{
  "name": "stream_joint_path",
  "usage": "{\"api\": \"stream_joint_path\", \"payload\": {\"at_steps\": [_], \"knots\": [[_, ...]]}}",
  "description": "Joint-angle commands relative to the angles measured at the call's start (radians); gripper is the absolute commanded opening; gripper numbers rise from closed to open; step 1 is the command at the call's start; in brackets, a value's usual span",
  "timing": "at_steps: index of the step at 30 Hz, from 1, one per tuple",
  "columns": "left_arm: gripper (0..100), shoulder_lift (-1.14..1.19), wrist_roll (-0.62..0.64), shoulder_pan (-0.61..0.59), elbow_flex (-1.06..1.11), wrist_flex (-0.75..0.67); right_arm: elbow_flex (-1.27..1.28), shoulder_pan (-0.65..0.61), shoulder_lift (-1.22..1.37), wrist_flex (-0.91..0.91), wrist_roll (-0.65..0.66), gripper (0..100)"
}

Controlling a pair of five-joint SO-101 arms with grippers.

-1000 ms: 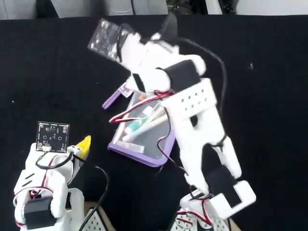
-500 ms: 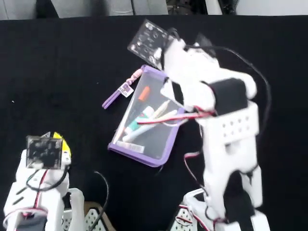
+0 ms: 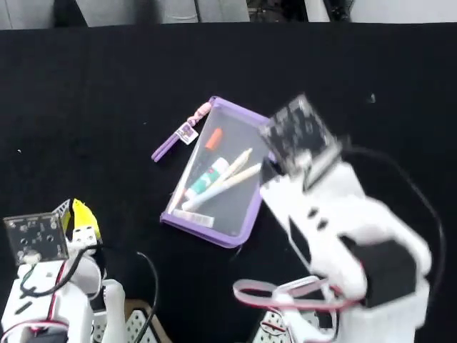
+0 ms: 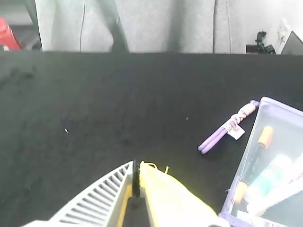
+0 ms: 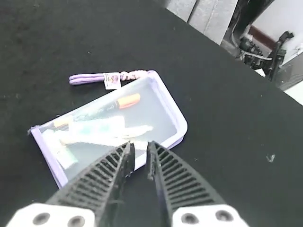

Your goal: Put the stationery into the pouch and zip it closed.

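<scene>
Black ribbed right pincer (image 5: 138, 151) hangs drawn back from the pouch it covered a second ago, and we see its jaws nearly meeting, clenched on nothing. Just beyond its tips lies one clear, purple-edged pouch (image 5: 163, 113), flat on the table (image 5: 227, 94). Inside we count about four pieces: one orange-capped pen (image 5: 128, 100), one white and teal tube (image 5: 99, 126) and two pale sticks. Farther off trails one purple strap (image 5: 87, 78). Our left pincer (image 4: 136, 166), clenched and empty too, has also withdrawn.
</scene>
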Motion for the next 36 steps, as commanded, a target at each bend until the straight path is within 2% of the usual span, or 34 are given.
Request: {"api": "stream_joint_path", "payload": {"at_steps": [1,4,9,15,20,23,26,28,32,36], "knots": [[3,-0.002,0.040,-0.001,0.111,-0.069,0.387,0.017,-0.318,-0.161,-0.012,5.7],[3,-0.002,0.060,-0.001,0.251,-0.124,0.624,0.021,-0.556,-0.270,-0.014,5.7],[3,-0.002,0.103,-0.008,0.381,-0.140,0.766,0.100,-0.895,-0.307,-0.009,5.7],[3,-0.002,0.132,-0.001,0.421,-0.150,0.791,0.158,-0.828,-0.308,-0.014,5.7],[3,-0.002,0.127,-0.001,0.575,-0.209,1.023,0.265,-0.831,-0.402,-0.014,5.7],[3,-0.002,0.055,-0.001,0.664,-0.250,1.196,0.336,-0.831,-0.494,-0.014,5.7],[3,0.000,-0.028,-0.002,0.682,-0.222,1.320,0.374,-0.831,-0.534,-0.014,5.7],[3,0.000,-0.071,-0.002,0.716,-0.210,1.379,0.376,-0.831,-0.532,-0.014,5.7],[3,0.002,-0.138,-0.002,0.806,-0.276,1.437,0.382,-0.825,-0.496,-0.014,5.7],[3,0.002,-0.115,-0.001,0.816,-0.275,1.435,0.376,-0.831,-0.370,-0.011,5.8]]}}
